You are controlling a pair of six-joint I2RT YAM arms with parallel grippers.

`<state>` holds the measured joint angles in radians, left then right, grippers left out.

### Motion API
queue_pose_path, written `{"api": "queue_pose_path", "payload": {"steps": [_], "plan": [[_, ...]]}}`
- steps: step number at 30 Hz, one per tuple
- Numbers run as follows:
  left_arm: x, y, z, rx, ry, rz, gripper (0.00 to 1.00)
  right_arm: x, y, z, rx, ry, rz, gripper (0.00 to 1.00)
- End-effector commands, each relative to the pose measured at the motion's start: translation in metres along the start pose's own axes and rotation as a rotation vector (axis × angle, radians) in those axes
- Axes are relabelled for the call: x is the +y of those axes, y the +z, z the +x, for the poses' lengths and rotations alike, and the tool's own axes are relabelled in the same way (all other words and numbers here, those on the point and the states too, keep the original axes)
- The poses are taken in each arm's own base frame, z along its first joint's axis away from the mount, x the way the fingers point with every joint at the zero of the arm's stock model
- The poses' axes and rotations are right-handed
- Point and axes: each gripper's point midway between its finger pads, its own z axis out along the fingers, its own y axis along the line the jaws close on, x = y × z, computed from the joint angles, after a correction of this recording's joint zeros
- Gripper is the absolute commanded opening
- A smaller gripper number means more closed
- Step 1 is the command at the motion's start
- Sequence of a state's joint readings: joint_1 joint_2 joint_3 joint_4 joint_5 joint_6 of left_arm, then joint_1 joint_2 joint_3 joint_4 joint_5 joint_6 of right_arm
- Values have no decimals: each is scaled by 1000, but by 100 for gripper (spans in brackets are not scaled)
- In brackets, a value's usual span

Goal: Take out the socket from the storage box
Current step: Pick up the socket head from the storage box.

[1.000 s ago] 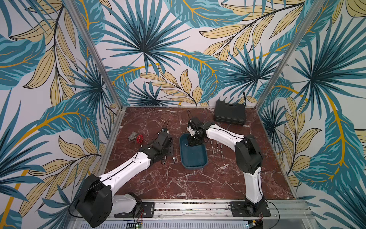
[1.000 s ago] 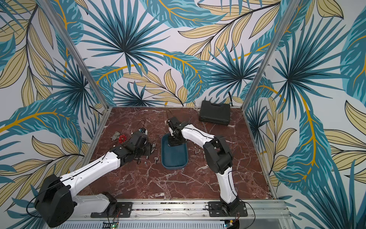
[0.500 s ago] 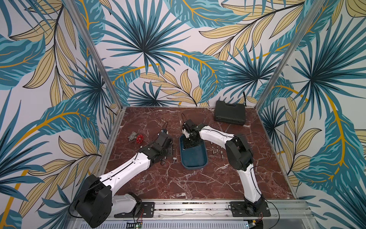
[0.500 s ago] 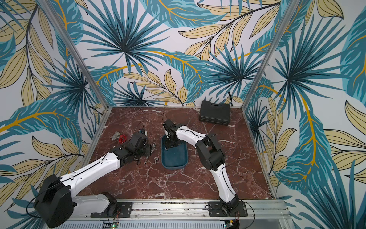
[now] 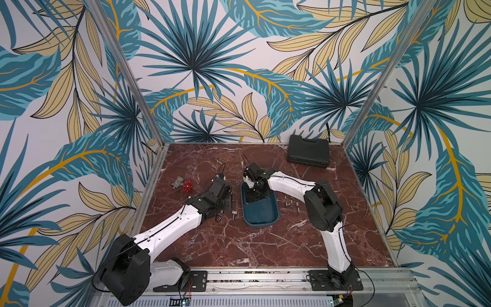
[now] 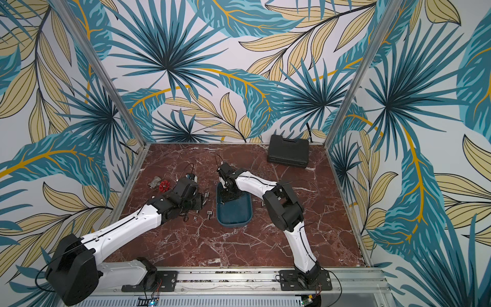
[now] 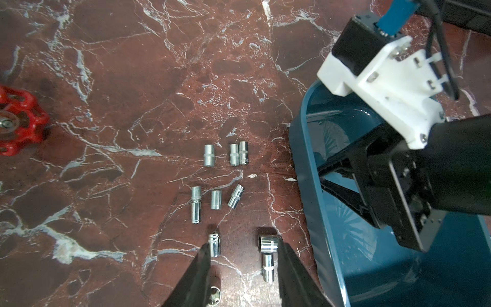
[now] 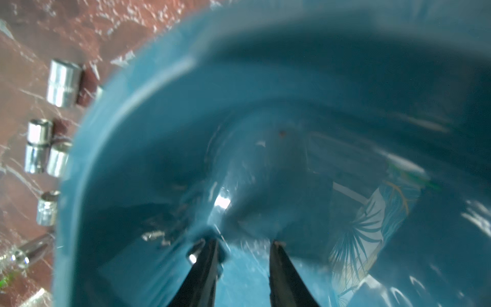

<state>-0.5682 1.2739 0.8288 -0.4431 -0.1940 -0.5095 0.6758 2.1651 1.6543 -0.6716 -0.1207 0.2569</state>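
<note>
**Socket is lying just outside the right gripper's gap**

The socket [image 5: 246,203] is lying on the floor of the box [image 5: 261,226]. In a top view it is in the upper left part of the box, close to the left wall. The right gripper [image 5: 253,198] is hanging inside this same end of the box, so the socket is sitting just to the left of it and a little lower in the frame. In the right wrist view the same small shiny piece [image 8: 192,257] is showing just beside the outer face of one finger [image 8: 207,268], not between the two. Whether it is touching the finger I cannot tell, because the picture is blurred there. For the same reason its long axis is not readable.

The right gripper is standing partly open. Only the blue floor is showing in its gap, so it is holding nothing. I am judging that the coming move needs a small sideways shift toward the left wall, to bring the socket between the jaws before closing.

The right arm is clearly the nearer one. It is rising from the lower right of the frame, its elbow is standing high to the right of the box, and its forearm is running to the upper left with the wrist bent down into the box. The left arm is stretching low over the table [image 5: 239,247] from the lower left. The left gripper [image 7: 243,243] is hovering, partly open and empty, over loose sockets [image 7: 215,199] to the left of the box.
</note>
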Motion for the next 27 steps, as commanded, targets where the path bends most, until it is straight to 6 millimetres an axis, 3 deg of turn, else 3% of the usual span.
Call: {"api": "queue_pose_path", "payload": {"steps": [1, 6, 12, 22, 27], "plan": [[3, 1, 4, 2, -5, 3, 44, 1, -17, 5, -12, -29, 7, 35], [2, 2, 4, 5, -1, 6, 44, 8, -22, 10, -4, -56, -37, 35], [0, 4, 4, 11, -1, 9, 44, 16, -12, 13, 12, -75, -64, 35], [1, 5, 6, 20, -3, 6, 44, 5, 5, 1, 22, -68, 40, 34], [2, 5, 7, 23, -4, 2, 44, 5, 16, 6, 49, -79, 52, 31]]}}
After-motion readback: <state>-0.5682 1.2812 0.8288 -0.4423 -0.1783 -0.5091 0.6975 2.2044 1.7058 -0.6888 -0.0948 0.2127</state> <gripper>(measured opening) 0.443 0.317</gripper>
